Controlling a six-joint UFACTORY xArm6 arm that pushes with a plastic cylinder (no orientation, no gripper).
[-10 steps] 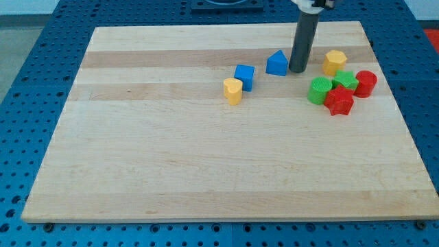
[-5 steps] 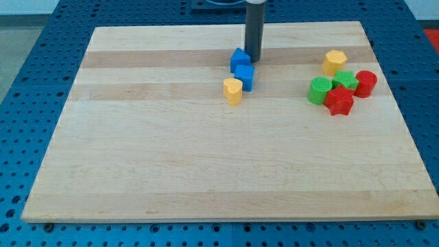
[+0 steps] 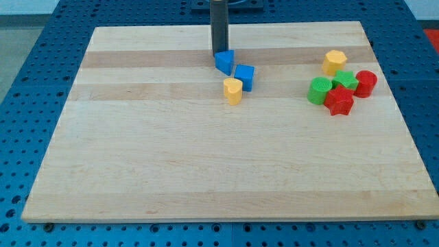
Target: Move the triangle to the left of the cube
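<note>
The blue triangle [image 3: 224, 62] lies on the wooden board [image 3: 206, 158], up and to the left of the blue cube [image 3: 244, 76] and almost touching it. My tip [image 3: 218, 53] stands at the triangle's upper left edge, touching it. A yellow block [image 3: 233, 90] sits just below and left of the cube.
At the view's right a cluster holds a yellow block [image 3: 335, 62], a green block [image 3: 319, 90], a second green block [image 3: 345, 79], a red block [image 3: 365, 83] and a red star-like block [image 3: 339, 101].
My tip has moved left along the board's top part, pushing the blue triangle from the cube's right, over its top, to its upper left. The other blocks have not moved.
</note>
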